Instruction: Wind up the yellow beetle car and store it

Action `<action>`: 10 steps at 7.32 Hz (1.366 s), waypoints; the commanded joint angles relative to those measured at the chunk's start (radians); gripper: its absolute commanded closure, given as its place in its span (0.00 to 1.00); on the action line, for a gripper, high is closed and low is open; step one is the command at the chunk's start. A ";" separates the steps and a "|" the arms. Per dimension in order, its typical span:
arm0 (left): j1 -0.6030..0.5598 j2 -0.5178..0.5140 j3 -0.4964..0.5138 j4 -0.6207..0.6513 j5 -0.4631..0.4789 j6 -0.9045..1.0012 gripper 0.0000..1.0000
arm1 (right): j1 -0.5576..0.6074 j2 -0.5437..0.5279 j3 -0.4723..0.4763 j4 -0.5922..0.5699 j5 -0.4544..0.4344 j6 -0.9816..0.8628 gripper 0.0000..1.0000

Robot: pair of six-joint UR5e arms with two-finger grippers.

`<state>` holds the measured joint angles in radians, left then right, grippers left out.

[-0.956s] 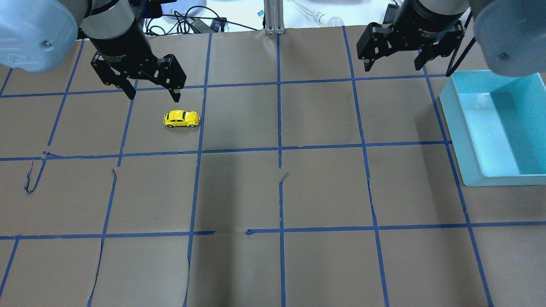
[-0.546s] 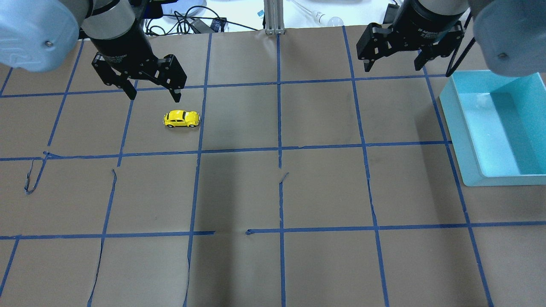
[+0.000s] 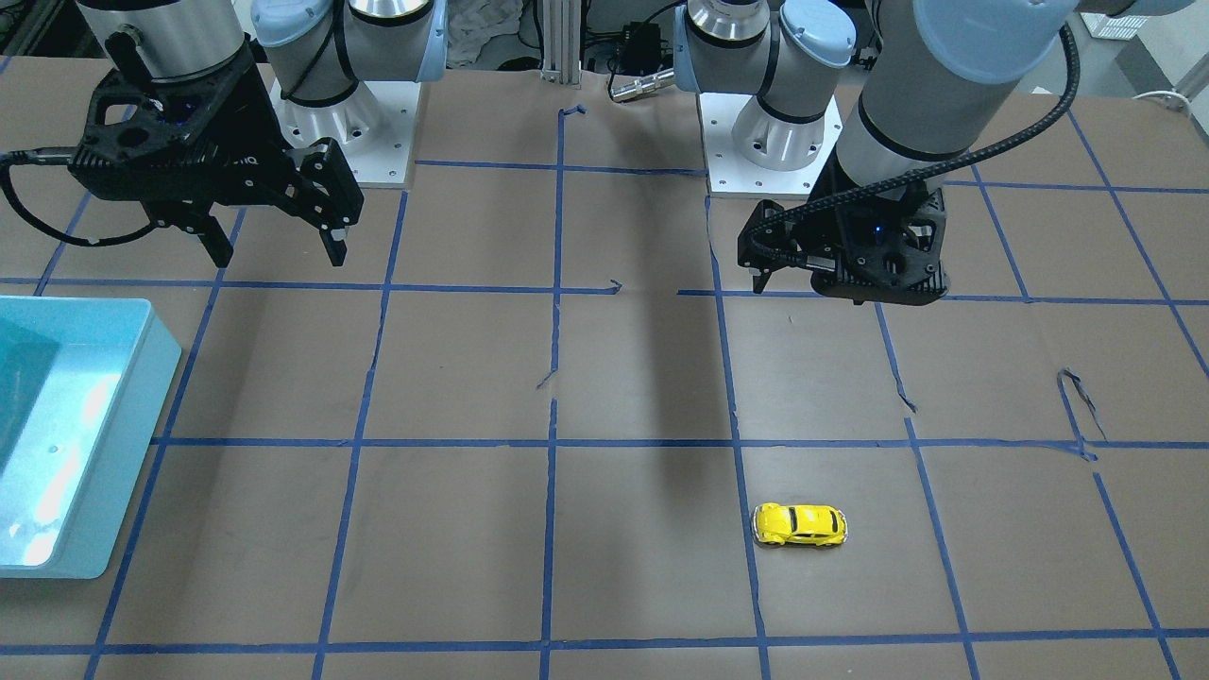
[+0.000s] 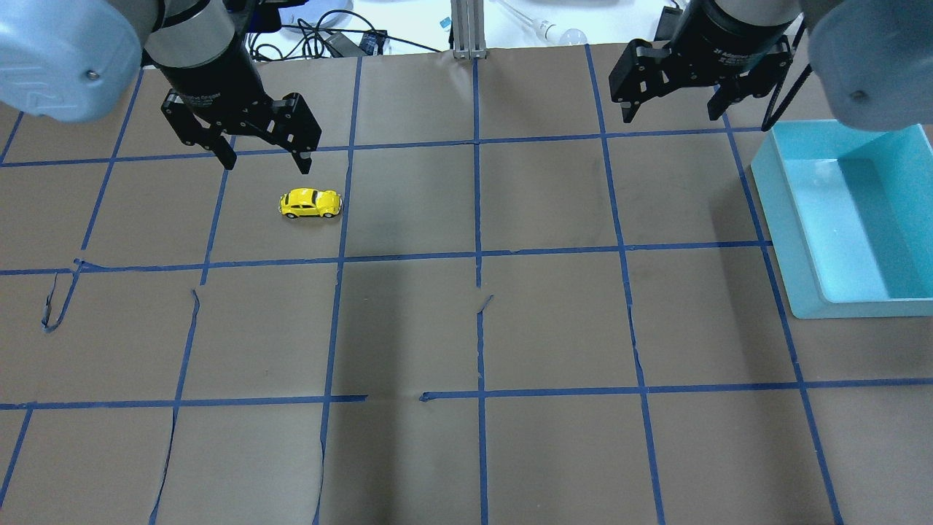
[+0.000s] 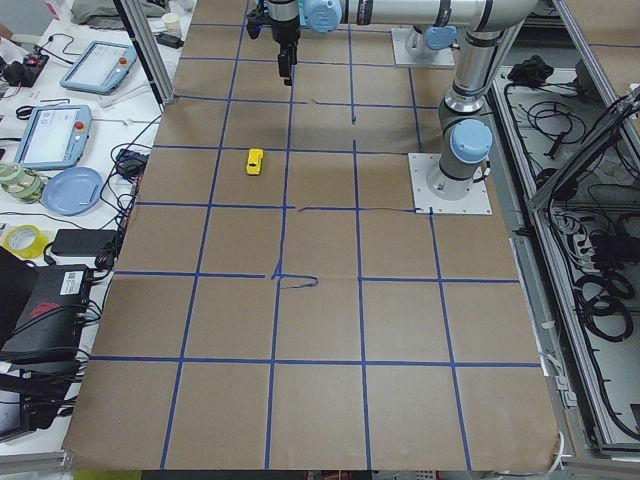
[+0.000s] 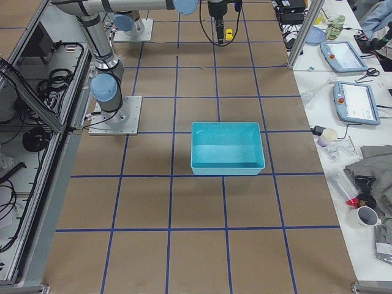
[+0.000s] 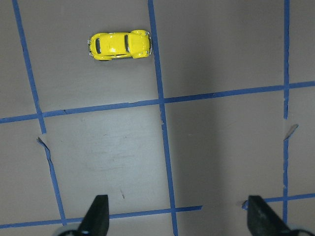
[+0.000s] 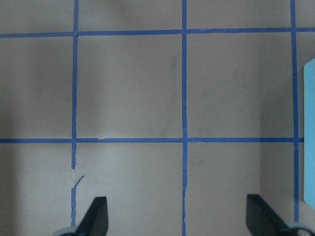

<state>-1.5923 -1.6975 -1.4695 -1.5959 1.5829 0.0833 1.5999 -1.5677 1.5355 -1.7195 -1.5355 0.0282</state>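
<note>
Left hand (image 4: 266,165) hangs spread wide and empty in the upper left of the overhead frame, above the counter (image 4: 510,328). Just below it and a touch to the right, the yellow beetle car (image 4: 310,203) stands on its wheels, apart from the fingers. Its long axis runs left-right across the frame, along the line between the fingers, so gripping its flanks likely needs a wrist turn. It is glossy yellow with dark windows. Right hand (image 4: 669,114), also spread and empty, sits far off at upper right near the teal bin (image 4: 783,219).
</note>
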 commanded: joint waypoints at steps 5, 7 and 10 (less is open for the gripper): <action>0.002 -0.002 -0.006 0.010 0.002 0.000 0.00 | 0.000 -0.003 -0.002 -0.009 -0.005 0.010 0.00; 0.002 -0.002 -0.006 0.010 0.000 -0.002 0.00 | 0.002 0.005 -0.005 -0.061 -0.026 0.047 0.00; 0.003 -0.005 -0.006 0.022 -0.004 -0.001 0.00 | 0.000 0.008 0.000 -0.058 -0.035 0.042 0.00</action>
<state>-1.5898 -1.7011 -1.4753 -1.5814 1.5786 0.0738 1.6002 -1.5611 1.5344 -1.7787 -1.5743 0.0709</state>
